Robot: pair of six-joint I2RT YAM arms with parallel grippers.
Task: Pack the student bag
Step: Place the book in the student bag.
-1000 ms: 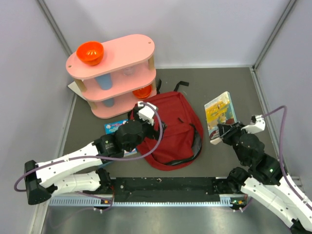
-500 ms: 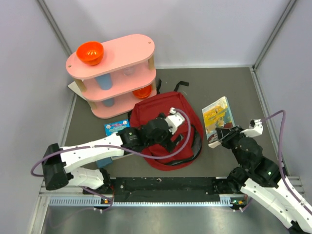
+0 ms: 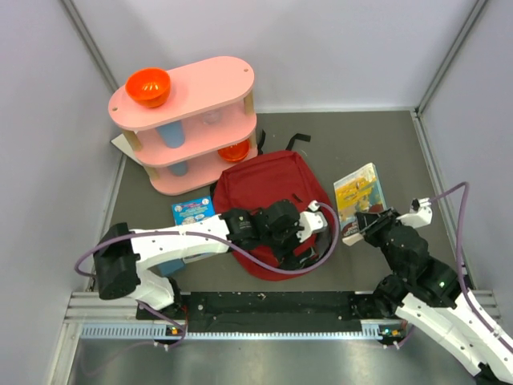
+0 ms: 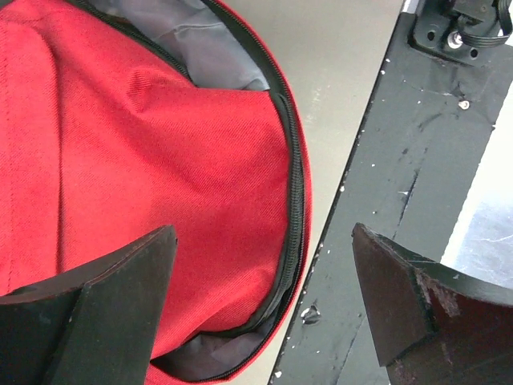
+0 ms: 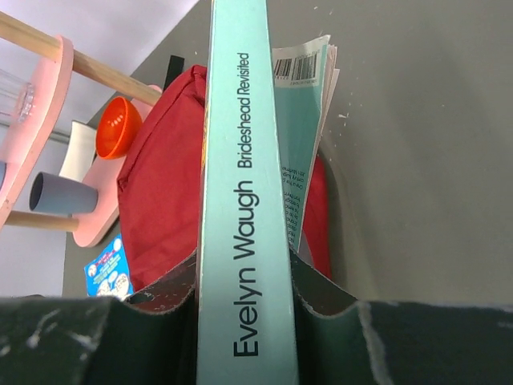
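Student bag (image 3: 268, 196): dark red, lying flat mid-desk, mouth turned to the near edge.

1. Left end effector (image 4: 264, 273): jaws spread wide, nothing held, hovering over the bag's near rim, where the open zip (image 4: 298, 184) shows grey lining (image 4: 200, 24).
2. Right end effector (image 5: 244, 297): clamped on the near end of a book (image 5: 240, 160), yellow cover uppermost, with a cover and pages splaying sideways at the far end. The book is to the right of the bag.
3. Surroundings: grey desk (image 3: 385, 136); pink shelf (image 3: 188, 120) behind the bag with an orange bowl (image 3: 148, 87) on top; a blue booklet (image 3: 192, 210) by the left arm.

Hazards, judged:
- The mouth looks almost closed (top fabric sags onto the lining). If the left jaws pinch both layers, or only the zip, no gap opens.
- A book pushed at a flat mouth would shove the bag across the desk instead of going in.
- Held by one end, the book may pivot or slip, and its splayed cover could snag on the zip.
- Both arms are close together at the bag's right side, so they may collide.
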